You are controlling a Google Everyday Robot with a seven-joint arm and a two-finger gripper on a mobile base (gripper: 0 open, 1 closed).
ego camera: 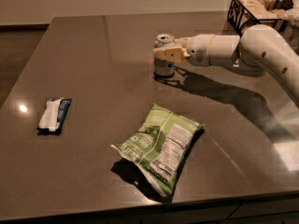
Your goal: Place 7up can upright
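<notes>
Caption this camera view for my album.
Robot gripper at an upright 7up can on a dark table, green chip bag nearby.

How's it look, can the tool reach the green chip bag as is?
Likely yes: the tool is at the upright 7up can, and only bare table lies between it and the chip bag. It would have to leave the can first.

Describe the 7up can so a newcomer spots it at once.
On the dark brown table, follow the white robot arm to its gripper at the far centre. The small upright silver-ended drink can stands there at the gripper, unlike the flat green chip bag and the white-and-blue wrapper lying nearer.
</notes>
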